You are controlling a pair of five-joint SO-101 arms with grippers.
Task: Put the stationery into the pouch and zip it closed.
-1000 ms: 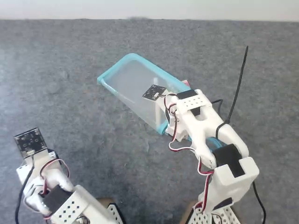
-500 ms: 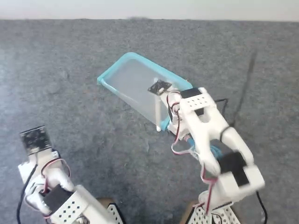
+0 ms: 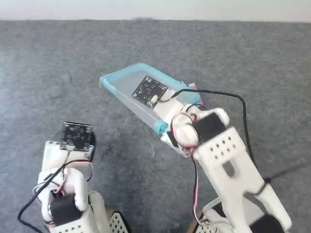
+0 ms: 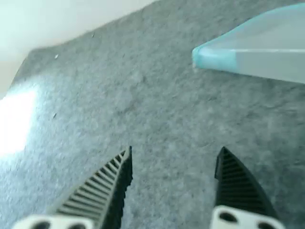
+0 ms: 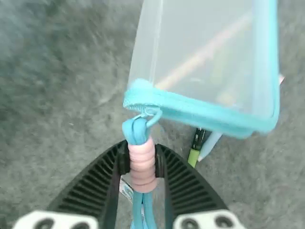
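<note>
Pink zip pull (image 5: 142, 162) is clamped in right gripper (image 5: 141, 148), now swung round at 5 o'clock corner of pouch (image 3: 127, 86); left gripper (image 4: 175, 152), jaws wide, has advanced. Zipping judged still to come.

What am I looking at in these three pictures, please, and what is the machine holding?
These are two small robot arms at a table covered by a grey mat. One picture looks down from above; the other two come from cameras on each arm's wrist. On the mat is a clear pouch with turquoise edging, a pencil-like stick showing through it. The right gripper is shut on the zip pull, a blue cord with pink beads. The left gripper is open above bare mat, holding nothing.
</note>
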